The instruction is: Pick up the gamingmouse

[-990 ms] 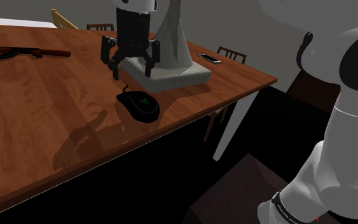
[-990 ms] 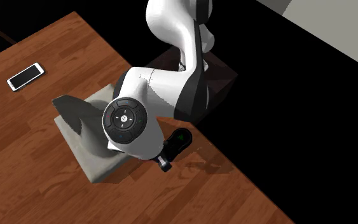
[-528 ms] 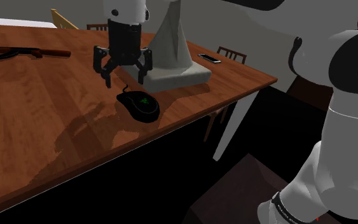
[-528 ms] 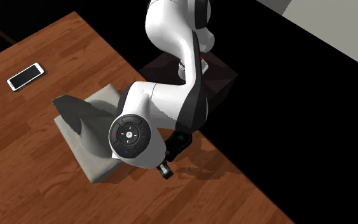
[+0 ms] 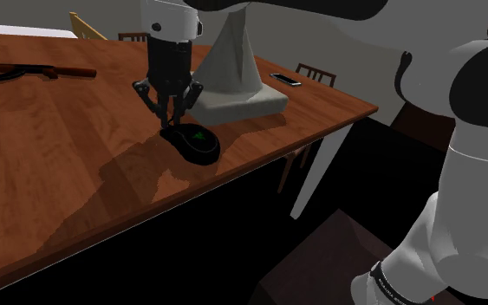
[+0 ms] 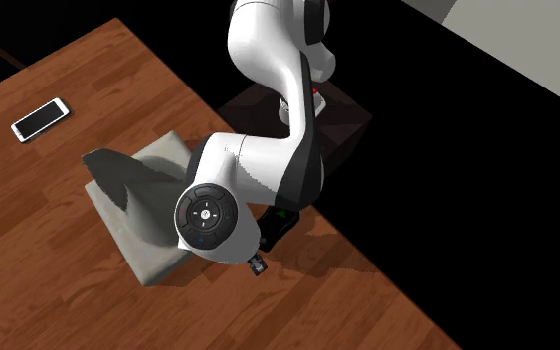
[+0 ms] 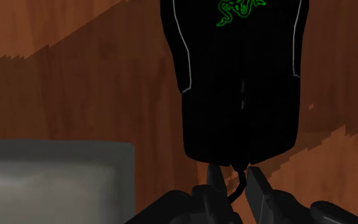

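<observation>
The gaming mouse [image 5: 198, 144] is black with a green logo and lies on the brown wooden table [image 5: 60, 165] near its front edge. My black gripper [image 5: 174, 120] has come down at the mouse's cord end, and its fingers are drawn together there. In the wrist view the mouse [image 7: 241, 83] lies just beyond the gripper [image 7: 236, 184], whose fingertips [image 7: 214, 181] straddle the short cord stub at the mouse's front edge. In the second exterior view the arm covers a small part of the mouse [image 6: 283, 219]; most of it shows.
A grey pedestal-like object [image 5: 233, 82] stands right behind the gripper and shows beside it in the wrist view too [image 7: 50, 178]. A phone [image 5: 286, 80] lies at the table's far corner, a rifle [image 5: 34, 71] at the far left. Chairs [image 5: 315, 74] stand beyond the table.
The gripper has dropped from above the table to the mouse's cord end, shifting slightly toward the shoulder view's left. Its fingers, spread wide before, have closed together.
</observation>
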### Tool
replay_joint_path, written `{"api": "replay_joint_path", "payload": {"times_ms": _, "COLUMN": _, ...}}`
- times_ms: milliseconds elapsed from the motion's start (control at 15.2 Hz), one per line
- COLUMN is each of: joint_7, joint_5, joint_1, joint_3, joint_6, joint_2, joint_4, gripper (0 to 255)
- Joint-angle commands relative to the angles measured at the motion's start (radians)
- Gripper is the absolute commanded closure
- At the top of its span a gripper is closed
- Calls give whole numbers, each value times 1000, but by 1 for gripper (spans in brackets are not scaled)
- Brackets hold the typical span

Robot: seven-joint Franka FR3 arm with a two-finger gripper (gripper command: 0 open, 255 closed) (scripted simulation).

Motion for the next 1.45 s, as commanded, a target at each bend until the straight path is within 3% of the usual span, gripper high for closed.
{"api": "replay_joint_path", "payload": {"times_ms": 0, "joint_7": 0, "joint_5": 0, "joint_1": 0, "joint_3": 0, "joint_6": 0, "joint_2": 0, "joint_4": 0, "gripper": 255}}
{"api": "replay_joint_path", "payload": {"times_ms": 330, "joint_7": 0, "joint_5": 0, "joint_1": 2, "joint_3": 0, "joint_6": -13, "joint_2": 1, "joint_4": 14, "gripper": 255}}
{"api": "replay_joint_path", "payload": {"times_ms": 858, "joint_7": 4, "joint_5": -22, "joint_1": 35, "joint_3": 0, "joint_6": -149, "joint_2": 49, "joint_4": 197, "gripper": 255}}
{"api": "replay_joint_path", "payload": {"times_ms": 1254, "joint_7": 7, "joint_5": -53, "joint_1": 83, "joint_3": -4, "joint_6": -277, "joint_2": 120, "joint_4": 395, "gripper": 255}}
{"api": "replay_joint_path", "payload": {"times_ms": 1386, "joint_7": 7, "joint_5": -54, "joint_1": 85, "joint_3": -5, "joint_6": -281, "joint_2": 122, "joint_4": 401, "gripper": 255}}
